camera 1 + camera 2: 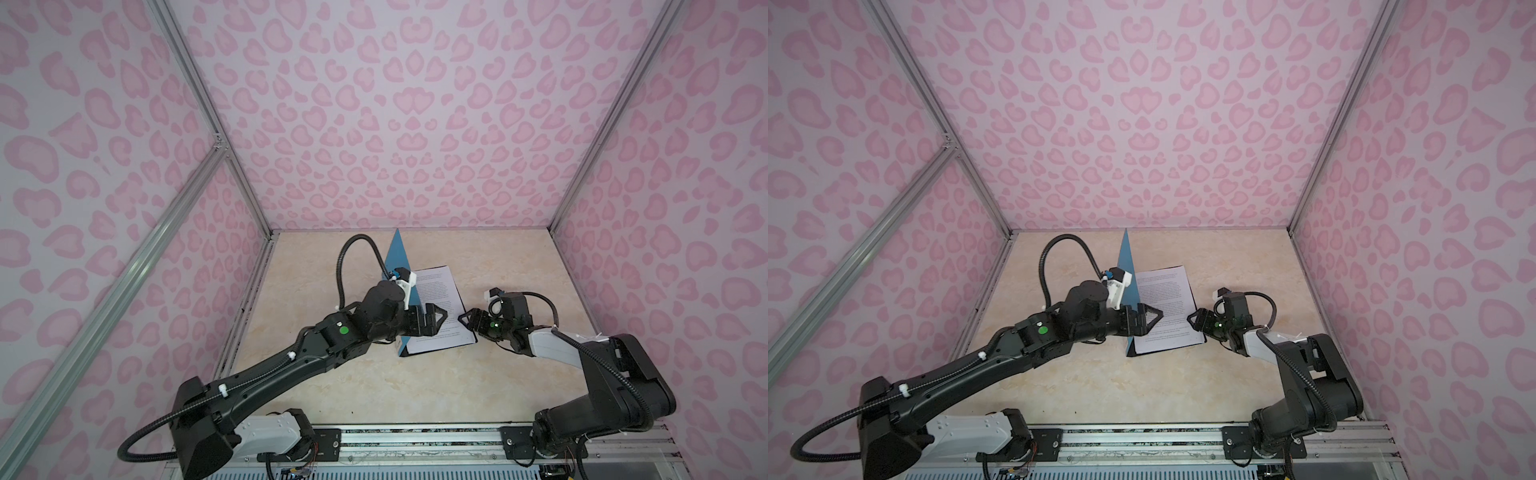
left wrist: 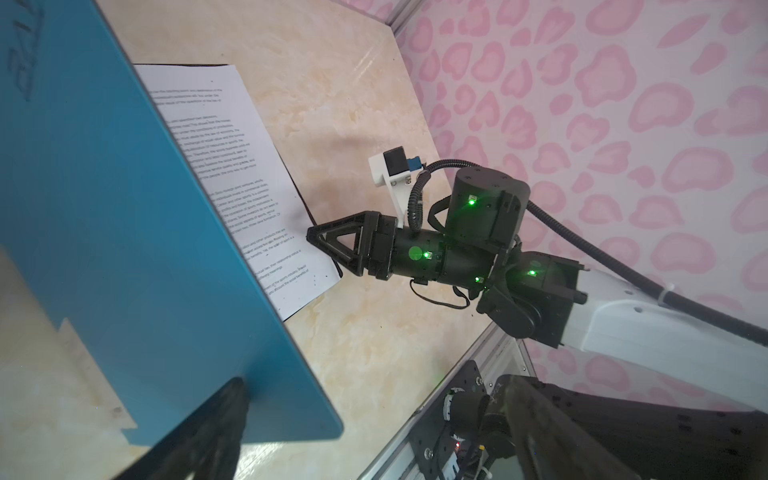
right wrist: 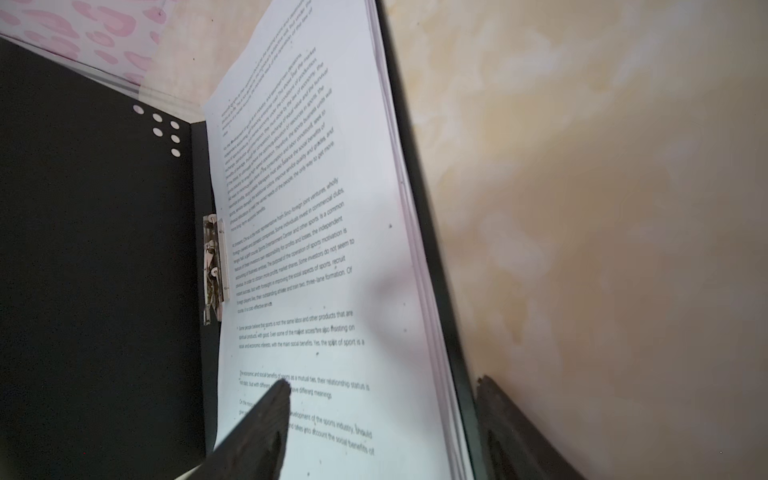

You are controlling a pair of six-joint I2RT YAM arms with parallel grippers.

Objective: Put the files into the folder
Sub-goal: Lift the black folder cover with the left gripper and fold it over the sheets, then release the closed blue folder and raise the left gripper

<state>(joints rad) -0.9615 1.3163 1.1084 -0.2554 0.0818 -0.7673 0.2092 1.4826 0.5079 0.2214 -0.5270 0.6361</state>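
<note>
A: Found the files (image 1: 440, 291)?

B: Yes. Lay in a flat pile inside the open folder (image 3: 83, 249), right under the tip of the right gripper (image 1: 462, 319). Sat just beside the metal clip (image 3: 214, 266); could not tell if tucked under.

A: And that right gripper?

B: Stood open, with nothing held. Had one finger (image 3: 266, 424) over the top sheet and the other finger (image 3: 503, 419) out past the pile's edge, on the table side.

A: And the left gripper (image 1: 441, 318)?

B: Stood wide open too, pinching nothing. Seemed to prop up the blue cover (image 1: 397, 251), with the cover's edge leaning on one finger.

A: Which step, then?

B: Looked like the end of the putting-in. Probably called next for pulling the right gripper back off the pile, then letting the blue cover down softly over the sheets. Could push the sheets crooked if done too fast.

A: Under both grippers?

B: Saw a smooth cream table (image 1: 374, 386) with a stone look.

A: And farther out?

B: Saw pink spotted walls (image 1: 415, 124) past both grippers, on three sides, with silver bars (image 1: 199, 95) at the corners. Saw a metal rail (image 1: 415, 442) back by the arms' bases.
</note>
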